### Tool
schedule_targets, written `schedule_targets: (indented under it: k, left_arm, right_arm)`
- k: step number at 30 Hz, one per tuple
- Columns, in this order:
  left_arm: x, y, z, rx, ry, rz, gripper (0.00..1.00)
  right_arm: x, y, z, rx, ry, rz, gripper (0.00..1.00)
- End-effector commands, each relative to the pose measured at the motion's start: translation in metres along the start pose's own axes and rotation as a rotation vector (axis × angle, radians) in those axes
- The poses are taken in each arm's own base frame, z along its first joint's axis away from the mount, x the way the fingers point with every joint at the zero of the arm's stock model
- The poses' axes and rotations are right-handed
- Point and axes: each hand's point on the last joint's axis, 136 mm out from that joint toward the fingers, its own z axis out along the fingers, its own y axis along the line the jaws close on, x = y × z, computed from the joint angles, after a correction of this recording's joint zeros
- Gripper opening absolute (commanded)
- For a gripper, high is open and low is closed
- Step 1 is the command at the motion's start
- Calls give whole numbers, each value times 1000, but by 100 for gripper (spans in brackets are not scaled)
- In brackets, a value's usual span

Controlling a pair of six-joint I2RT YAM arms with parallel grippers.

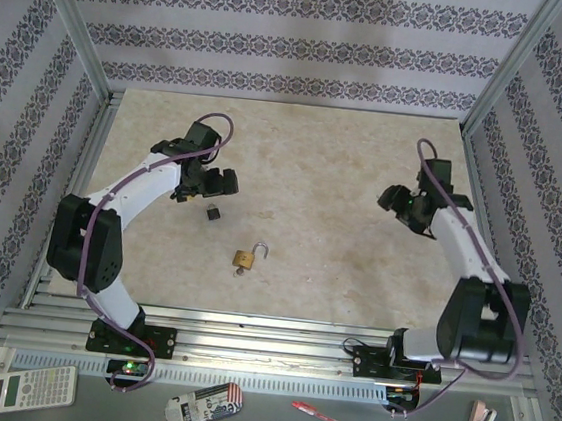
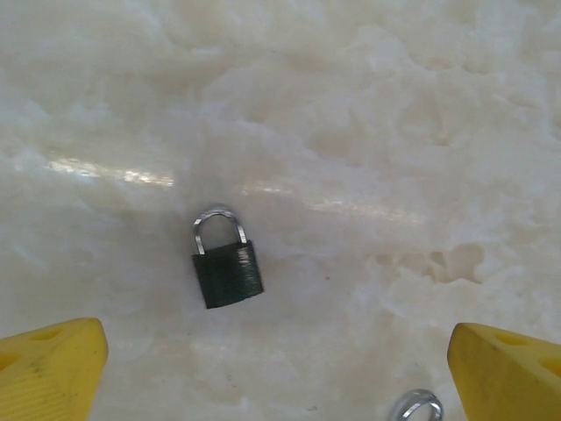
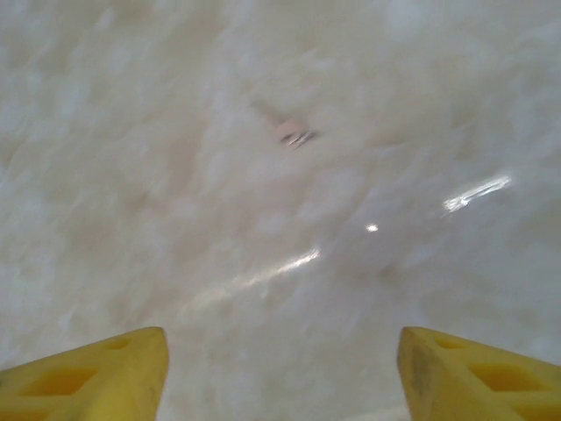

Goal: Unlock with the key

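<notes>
Two sets gape empty: left fingers (image 2: 53, 360) above black padlock (image 2: 226, 267), right fingers (image 3: 96, 373) above tabletop (image 3: 175, 228). Blurred silvery speck ahead, we judge key (image 3: 294, 136); we descend square, pinch its head.

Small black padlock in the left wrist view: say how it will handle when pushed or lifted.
The small black padlock with silver shackle lies flat, so it should slide rather than roll. Looks rigid, probably dense. Low and small, it may slip.
</notes>
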Motion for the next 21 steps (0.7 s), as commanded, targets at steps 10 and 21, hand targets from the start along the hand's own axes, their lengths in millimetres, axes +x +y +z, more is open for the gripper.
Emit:
schedule_targets:
  k: [10,21]
  left_arm:
    - [-4,-33,-40,199,-113,101,99]
    - [-5,-36,-49,218,-124,119,99]
  right_arm:
    - [-40,18,86,-34,159,136,49]
    - [-24,9,116,-7,216,222,46]
